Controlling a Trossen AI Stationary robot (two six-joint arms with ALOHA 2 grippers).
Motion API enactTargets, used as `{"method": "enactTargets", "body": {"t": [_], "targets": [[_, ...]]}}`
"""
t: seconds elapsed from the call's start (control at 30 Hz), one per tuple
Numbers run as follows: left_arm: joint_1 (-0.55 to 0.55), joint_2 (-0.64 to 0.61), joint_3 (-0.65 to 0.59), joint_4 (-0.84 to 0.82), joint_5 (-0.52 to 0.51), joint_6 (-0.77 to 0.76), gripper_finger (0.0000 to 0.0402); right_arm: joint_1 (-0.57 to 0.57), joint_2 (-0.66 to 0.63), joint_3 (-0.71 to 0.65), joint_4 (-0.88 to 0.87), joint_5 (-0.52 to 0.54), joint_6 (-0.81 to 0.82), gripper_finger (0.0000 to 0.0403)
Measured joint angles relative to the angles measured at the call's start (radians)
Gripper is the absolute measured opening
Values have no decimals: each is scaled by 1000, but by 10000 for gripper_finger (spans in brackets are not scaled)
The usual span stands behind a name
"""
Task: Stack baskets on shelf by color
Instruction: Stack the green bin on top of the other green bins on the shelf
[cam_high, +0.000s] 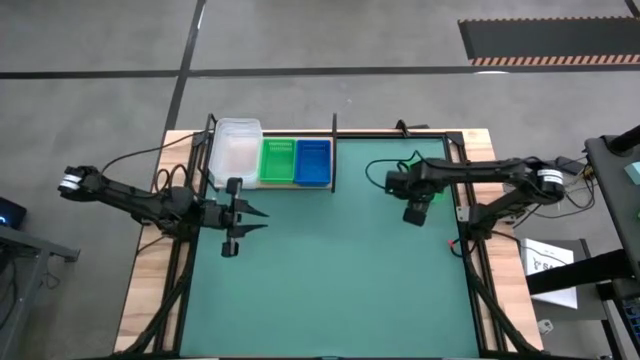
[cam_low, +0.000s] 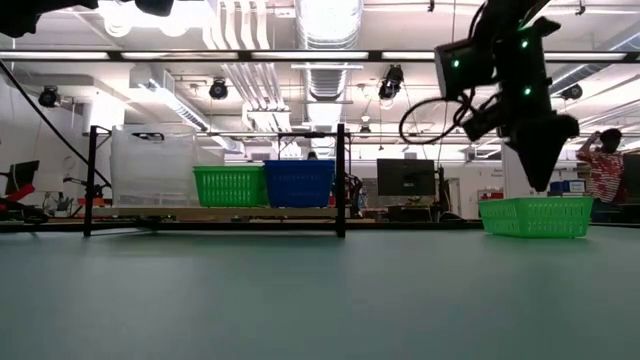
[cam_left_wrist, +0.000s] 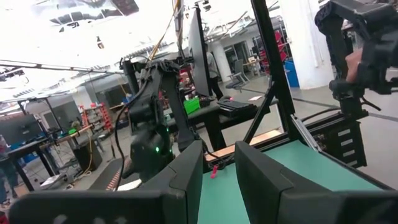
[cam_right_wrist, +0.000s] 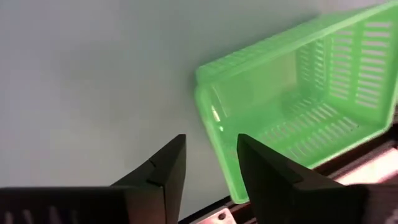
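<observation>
Green mat (cam_low: 300, 300) in front of the shelf (cam_low: 150, 213) is bare apart from the loose green basket.

L gripper (cam_high: 250, 218) hovers out in front of the shelf's clear-basket end. Fingers parted, nothing between them. Waiting arm, by the look of it.

R gripper (cam_right_wrist: 211, 146) is the busy 1: off past the shelf's blue end and well apart from it, pointing down over a loose green basket (cam_right_wrist: 298, 93). Claw spread, released, nothing in it. 1 finger is over the basket's near rim, the other over the mat just outside it. Low view has the fingertips just above the rim, not touching as far as I can tell. That basket sits flat on the mat, upright, open side up.

Back on the shelf, 3 lots in a row, side by side: clear baskets (cam_low: 150, 165) at the far end from the loose 1, tallest pile; green baskets (cam_low: 230, 186) in the middle; blue baskets (cam_low: 298, 183) by the end upright. Can't tell how many are in each pile.

Beyond the table: more than 1 person (cam_low: 605, 165), hands well away.

My read: pick-up step for the green basket. Next move calls for dropping lower so the rim wall sits between the fingers, clenching on it, lifting level, then carrying it across to the shelf's middle pile, green on green. Must clear that end upright on the way in.
</observation>
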Motion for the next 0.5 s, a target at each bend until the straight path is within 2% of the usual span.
{"method": "enactTargets", "body": {"t": [0.33,0.5], "targets": [[0,0,0,-1,0,-1,79,-2,167,-2,6,15,21,113],[0,1,0,-1,0,-1,79,-2,194,-2,14,14,-3,60]]}}
